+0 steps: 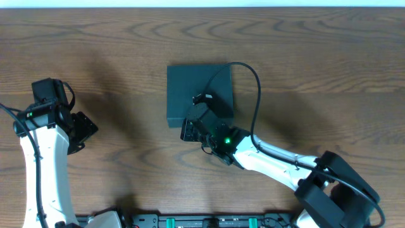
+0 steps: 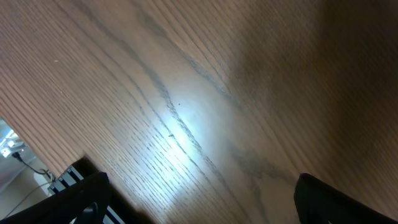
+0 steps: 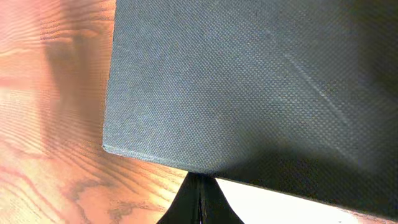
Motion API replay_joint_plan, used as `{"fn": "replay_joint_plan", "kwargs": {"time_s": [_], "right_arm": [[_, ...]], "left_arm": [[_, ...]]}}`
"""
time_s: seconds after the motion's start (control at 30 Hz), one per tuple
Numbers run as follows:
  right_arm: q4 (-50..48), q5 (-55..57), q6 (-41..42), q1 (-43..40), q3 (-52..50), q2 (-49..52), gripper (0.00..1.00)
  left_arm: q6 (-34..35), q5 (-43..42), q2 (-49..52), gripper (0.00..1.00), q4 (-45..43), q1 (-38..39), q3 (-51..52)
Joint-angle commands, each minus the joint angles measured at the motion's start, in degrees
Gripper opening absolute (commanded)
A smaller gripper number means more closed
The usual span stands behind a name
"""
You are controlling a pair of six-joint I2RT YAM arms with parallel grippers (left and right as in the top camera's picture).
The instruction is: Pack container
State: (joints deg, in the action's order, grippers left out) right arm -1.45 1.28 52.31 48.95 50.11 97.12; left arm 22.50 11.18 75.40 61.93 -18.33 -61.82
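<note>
Left gripper (image 1: pixel 81 130) released, jaws wide, over wood-grain table (image 1: pixel 316 57), 9 o'clock of container (image 1: pixel 199 85). Container sits mid-table. Right gripper (image 1: pixel 190 130) clenched, tips at container's 6 o'clock edge. Bright room floor (image 2: pixel 9 146) past table edge.

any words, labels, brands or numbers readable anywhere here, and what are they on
None readable.
The container is plain dark teal in both views that show it.
The table shows only wood grain.
A small pale tag over the container is too small to read.
</note>
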Motion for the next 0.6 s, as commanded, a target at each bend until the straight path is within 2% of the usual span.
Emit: {"fn": "replay_joint_plan", "kwargs": {"time_s": [0.0,0.57], "right_arm": [[-0.3,3.4,-0.2,-0.5,0.0,0.3,0.02],[-1.4,8.0,-4.3,-6.4,0.0,0.3,0.01]], "left_arm": [[-0.2,1.0,0.2,0.95,0.3,-0.3,-0.3],[-0.2,1.0,0.2,0.95,0.3,-0.3,-0.3]]}}
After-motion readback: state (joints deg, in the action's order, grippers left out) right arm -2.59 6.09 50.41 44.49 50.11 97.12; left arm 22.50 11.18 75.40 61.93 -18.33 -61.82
